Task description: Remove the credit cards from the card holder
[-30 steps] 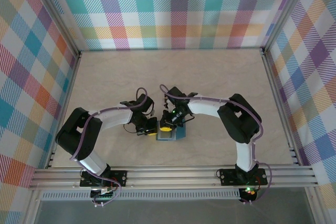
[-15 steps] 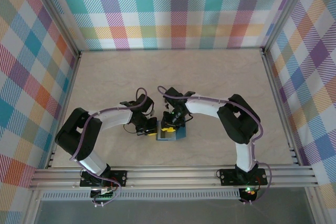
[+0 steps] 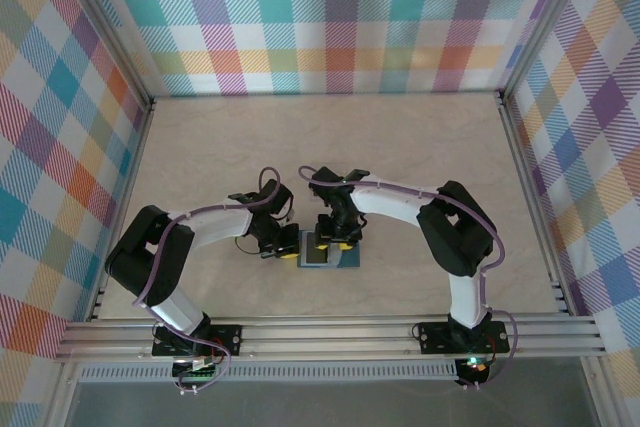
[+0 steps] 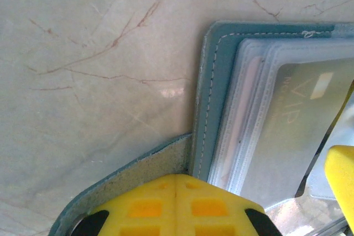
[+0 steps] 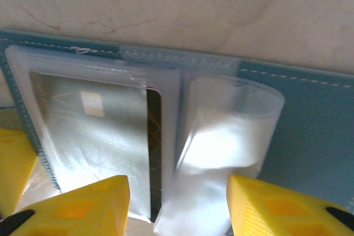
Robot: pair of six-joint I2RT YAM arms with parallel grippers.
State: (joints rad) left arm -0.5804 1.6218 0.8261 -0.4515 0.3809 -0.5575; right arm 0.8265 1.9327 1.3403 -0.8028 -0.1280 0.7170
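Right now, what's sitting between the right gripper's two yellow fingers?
In the right wrist view, a curled clear plastic sleeve of the card holder lies between them, beside a sleeved silver card.

Arms (image 3: 395,202) flank card holder (image 3: 345,259); far table (image 3: 330,137) open.

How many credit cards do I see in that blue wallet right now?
1. A silvery credit card lies inside a clear sleeve of the open card holder, on its left half in the right wrist view. Others may be hidden in the other sleeves.
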